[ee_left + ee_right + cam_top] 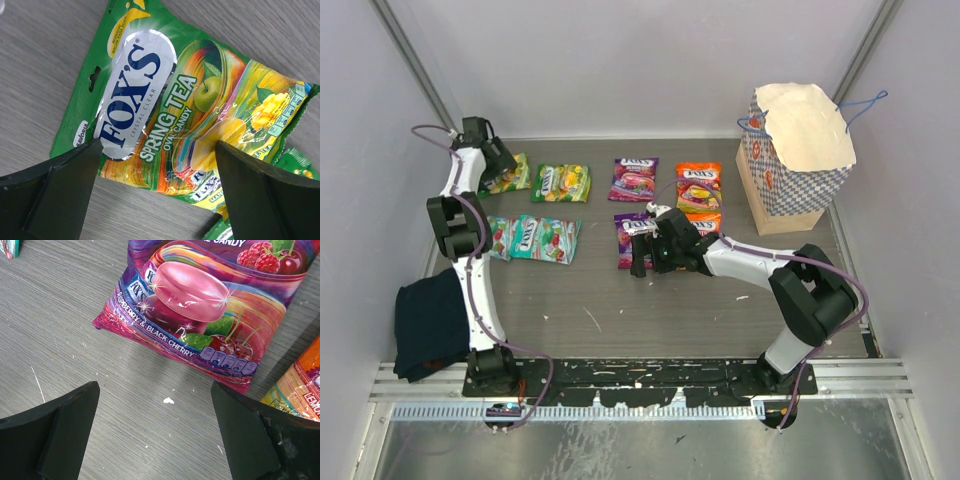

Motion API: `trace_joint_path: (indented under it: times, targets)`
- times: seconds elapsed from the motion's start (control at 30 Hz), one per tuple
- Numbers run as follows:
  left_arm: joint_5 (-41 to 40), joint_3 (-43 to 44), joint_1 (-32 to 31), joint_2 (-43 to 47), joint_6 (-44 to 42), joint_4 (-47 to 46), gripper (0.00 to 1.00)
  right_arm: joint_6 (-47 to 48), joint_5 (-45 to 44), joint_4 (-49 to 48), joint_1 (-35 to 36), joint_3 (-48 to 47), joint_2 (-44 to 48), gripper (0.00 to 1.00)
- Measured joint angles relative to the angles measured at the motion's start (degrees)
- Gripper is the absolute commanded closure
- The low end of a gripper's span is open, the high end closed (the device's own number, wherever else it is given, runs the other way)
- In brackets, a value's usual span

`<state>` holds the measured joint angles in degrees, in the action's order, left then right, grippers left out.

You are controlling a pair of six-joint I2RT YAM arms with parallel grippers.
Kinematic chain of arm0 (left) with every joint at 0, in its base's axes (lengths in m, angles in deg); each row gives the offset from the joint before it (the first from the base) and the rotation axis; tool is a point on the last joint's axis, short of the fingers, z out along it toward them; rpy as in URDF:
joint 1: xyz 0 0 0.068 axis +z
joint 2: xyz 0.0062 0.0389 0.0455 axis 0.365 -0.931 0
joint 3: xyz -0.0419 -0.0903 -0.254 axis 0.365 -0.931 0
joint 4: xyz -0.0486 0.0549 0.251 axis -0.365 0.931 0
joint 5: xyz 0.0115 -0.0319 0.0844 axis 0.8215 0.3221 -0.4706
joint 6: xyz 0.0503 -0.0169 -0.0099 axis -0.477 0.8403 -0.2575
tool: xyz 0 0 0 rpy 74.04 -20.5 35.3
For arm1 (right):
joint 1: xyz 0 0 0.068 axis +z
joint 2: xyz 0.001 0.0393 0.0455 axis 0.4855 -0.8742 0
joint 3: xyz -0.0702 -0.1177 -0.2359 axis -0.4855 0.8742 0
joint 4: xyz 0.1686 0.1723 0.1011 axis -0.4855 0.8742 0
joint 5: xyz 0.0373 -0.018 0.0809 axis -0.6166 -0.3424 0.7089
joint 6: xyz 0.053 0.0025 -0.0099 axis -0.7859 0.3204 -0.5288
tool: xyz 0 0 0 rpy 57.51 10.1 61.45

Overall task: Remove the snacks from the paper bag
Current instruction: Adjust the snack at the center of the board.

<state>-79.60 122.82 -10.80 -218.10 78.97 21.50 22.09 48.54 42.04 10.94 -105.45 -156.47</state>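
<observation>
The paper bag point(798, 160), blue-checkered with a cream inside, stands at the back right with its mouth open. Several snacks lie flat on the table: green packets point(561, 183), purple ones point(634, 179), orange ones point(699, 186) and teal ones point(542, 238). My left gripper point(498, 158) hangs open over the far-left green packet point(190, 105), its fingers either side of the packet's near edge point(157, 150). My right gripper point(640, 250) is open just above the table point(155, 390). A purple packet point(200, 305) lies just beyond its fingertips, and an orange one point(300, 385) is at its right.
A dark blue cloth point(430, 325) lies at the near left beside the left arm's base. Grey walls close in the table on three sides. A metal rail point(640, 375) runs along the front edge. Another green packet point(296, 161) lies to the right of the first.
</observation>
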Motion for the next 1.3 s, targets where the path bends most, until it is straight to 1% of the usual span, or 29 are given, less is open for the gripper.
trace_joint_path:
  times: [0.1,0.23,0.6,0.87,1.1,1.3]
  targets:
    - [-0.13,-0.61,-0.07,0.02,-4.90,-1.46,0.02,0.00,0.00,0.02,0.00,0.00,0.00,0.00]
    - [2.56,-1.46,0.26,0.17,-11.30,-3.74,0.02,0.00,0.02,0.07,0.00,0.00,0.00,0.00]
    - [6.84,-0.79,0.66,0.20,-25.90,-3.56,0.02,0.04,0.00,0.31,0.00,0.00,0.00,0.00]
    - [7.45,-2.32,0.37,1.18,-36.02,-4.28,0.02,0.02,0.09,0.31,0.00,0.00,0.00,0.00]
    - [5.86,-11.52,-0.20,6.38,-47.04,-9.14,0.02,0.04,0.07,0.31,0.00,0.00,0.00,0.00]
    - [6.49,-19.12,-0.22,10.36,-54.80,-14.58,0.02,0.04,0.09,0.31,0.00,0.00,0.00,0.00]
